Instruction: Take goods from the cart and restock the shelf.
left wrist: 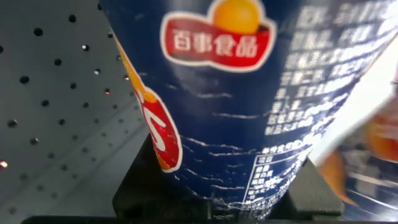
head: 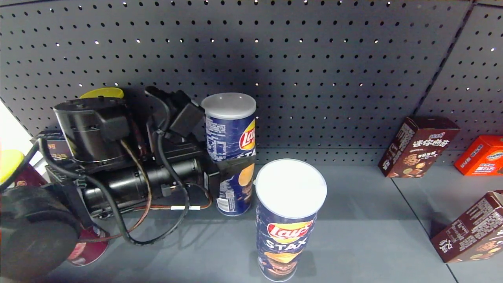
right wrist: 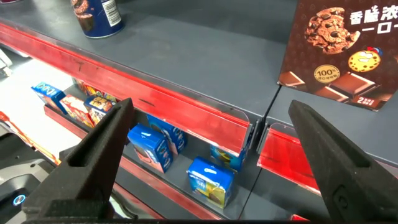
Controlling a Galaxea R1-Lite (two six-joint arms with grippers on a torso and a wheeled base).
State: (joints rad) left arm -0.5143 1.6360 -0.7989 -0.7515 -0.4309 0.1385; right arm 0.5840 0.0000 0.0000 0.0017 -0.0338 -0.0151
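Clearance on the near side matters most. A tall dark-blue cardboard crisp tube with a white plastic lid stands upright at the front of the grey metal shelf, just beside and in front of the one I am placing. My left pincer is clenched around the middle of a second dark-blue crisp tube with a pale grey lid. That tube is upright, and its base is still a little above the shelf.

To do this well, I should be sure the base sits flat. Then I should let go gently and draw straight back to my left, so no finger tips the tube or nudges its neighbour. A dark-red round can and a yellow-lidded tube by my left arm crowd that path.

My right pincer hangs released, holding nothing, out past the shelf's red front rail.

Well apart to the right lie a tilted brown biscuit carton, a second brown carton leaning at the back and an orange carton. Behind everything runs the dark perforated back panel.
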